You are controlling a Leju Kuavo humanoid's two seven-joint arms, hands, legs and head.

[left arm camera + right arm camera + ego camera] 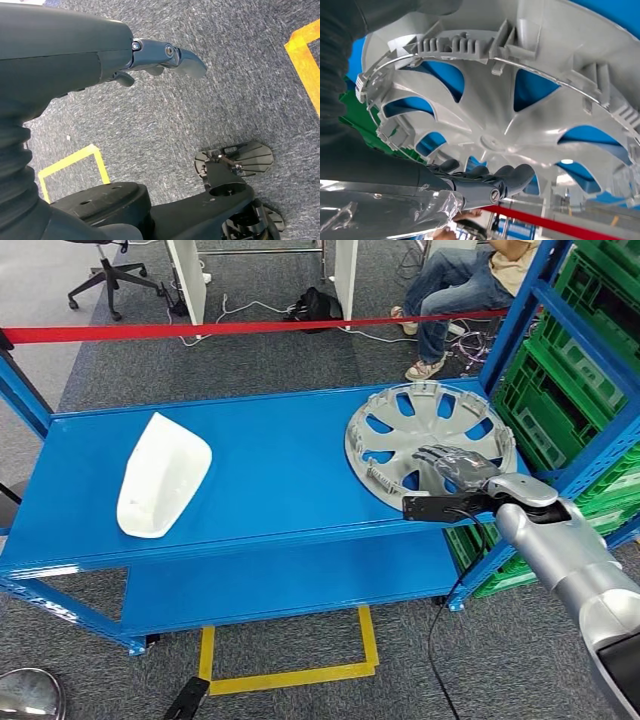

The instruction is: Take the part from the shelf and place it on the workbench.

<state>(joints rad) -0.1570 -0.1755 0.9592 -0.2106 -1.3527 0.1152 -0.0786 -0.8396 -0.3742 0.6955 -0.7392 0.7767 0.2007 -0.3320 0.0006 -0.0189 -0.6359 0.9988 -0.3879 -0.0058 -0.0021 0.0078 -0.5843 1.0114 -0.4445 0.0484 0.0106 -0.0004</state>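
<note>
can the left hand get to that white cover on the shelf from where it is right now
Probably not yet. The left hand hangs low over the carpet, away from the blue shelf. Nothing stands around the white cover, so once the arm lifts, the way looks free.

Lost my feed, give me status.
Right hand on wheel cover, grip unclear. Left hand hanging, open. Cover on blue shelf; white part well aside.

You won't find any readable text, label, brand, number or sign in these views. The hubcap (430, 440), the white cover (162, 476), the blue shelf (279, 470) and the green crates (573, 360) at the right of the frame all carry no legible marking.
</note>
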